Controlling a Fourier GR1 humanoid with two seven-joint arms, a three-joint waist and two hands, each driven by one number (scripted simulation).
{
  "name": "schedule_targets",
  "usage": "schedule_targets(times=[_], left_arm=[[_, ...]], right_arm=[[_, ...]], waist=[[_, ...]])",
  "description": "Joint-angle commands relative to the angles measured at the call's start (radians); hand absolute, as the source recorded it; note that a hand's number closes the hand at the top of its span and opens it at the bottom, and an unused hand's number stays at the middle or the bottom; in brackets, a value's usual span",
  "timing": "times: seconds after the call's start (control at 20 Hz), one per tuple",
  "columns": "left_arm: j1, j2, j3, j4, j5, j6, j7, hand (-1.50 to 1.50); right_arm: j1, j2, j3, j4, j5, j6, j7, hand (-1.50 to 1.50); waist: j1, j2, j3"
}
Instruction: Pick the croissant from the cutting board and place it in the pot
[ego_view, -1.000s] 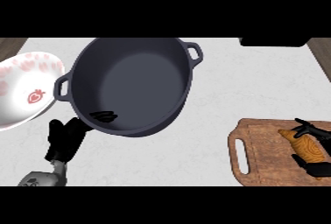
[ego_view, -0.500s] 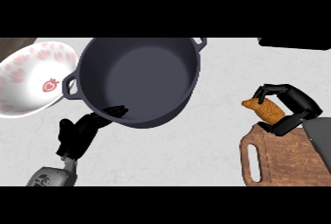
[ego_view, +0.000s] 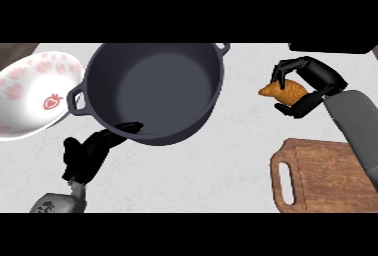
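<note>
You see the dark pot (ego_view: 151, 90) on the bench (ego_view: 214, 165), the cutting board (ego_view: 325, 175) lower right. Your right hand (ego_view: 310, 82) curls round the croissant (ego_view: 282, 91), lifted between pot and board. Your left hand (ego_view: 88, 155) rests by the pot's rim, fingers relaxed.

Golden croissant (ego_view: 282, 92) aloft between dark empty pot (ego_view: 155, 90) and wooden cutting board (ego_view: 328, 175).

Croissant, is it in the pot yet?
Not yet. Done: the golden-brown croissant is off the wooden cutting board, gripped in the black right hand. In hand: it hangs above the counter, right of the dark grey pot. Left: carry it over and release it. The left hand touches the pot's rim.
</note>
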Motion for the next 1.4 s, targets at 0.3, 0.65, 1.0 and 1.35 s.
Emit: schedule_targets(times=[0.3, 0.65, 1.0, 1.35], left_arm=[[-0.035, -0.056, -0.007, 0.118, -0.046, 0.035, 0.021, 0.00], [0.010, -0.031, 0.029, 0.094, -0.033, 0.012, 0.007, 0.00], [0.015, -0.083, -0.008, 0.078, -0.076, 0.055, 0.028, 0.00], [0.020, -0.011, 0.039, 0.031, -0.020, -0.036, 0.049, 0.00]], right_arm=[[-0.153, 0.034, 0.031, 0.022, 0.095, -0.073, -0.128, 1.50], [-0.344, 0.126, 0.031, -0.037, 0.108, -0.071, 0.135, 1.50], [-0.411, 0.260, 0.106, -0.100, 0.199, -0.136, 0.281, 1.50], [-0.488, 0.388, 0.186, -0.010, 0.327, -0.203, 0.366, 1.50]], waist=[[-0.052, -0.004, -0.011], [-0.057, -0.011, -0.012], [-0.067, -0.014, -0.012], [-0.044, -0.008, -0.012]])
